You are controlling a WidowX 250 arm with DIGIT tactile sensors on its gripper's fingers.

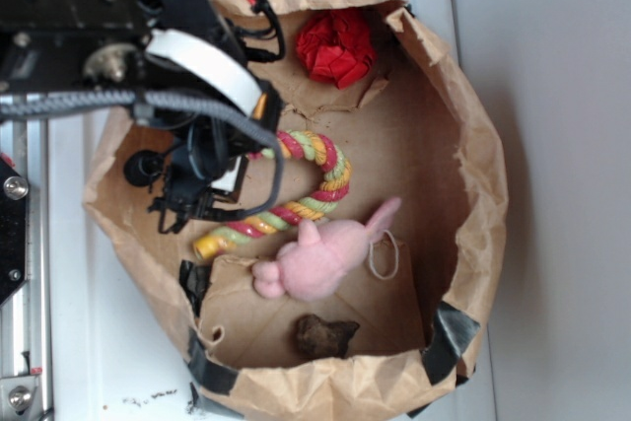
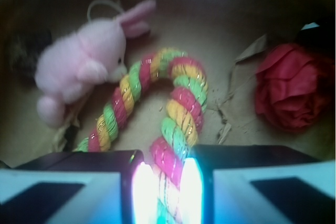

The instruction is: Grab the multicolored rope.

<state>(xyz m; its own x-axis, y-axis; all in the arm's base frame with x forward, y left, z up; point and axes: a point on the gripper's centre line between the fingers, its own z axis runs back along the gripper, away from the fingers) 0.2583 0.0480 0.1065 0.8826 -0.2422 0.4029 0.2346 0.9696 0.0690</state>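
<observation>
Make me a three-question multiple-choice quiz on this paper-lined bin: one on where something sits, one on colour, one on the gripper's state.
1. The pink plush rabbit lies
A. against the twisted red, yellow and green rope
B. on the crumpled red ball
C. outside the brown paper bin

2. The rope's free end is
A. red
B. yellow
C. green

3. The gripper is
A. away from the rope
B. astride one rope end
C. holding the rabbit

Key: 1 A, its face touches the rope; 2 B, the exterior view shows a yellow tip; 3 B, the wrist view shows rope between the fingers.
</observation>
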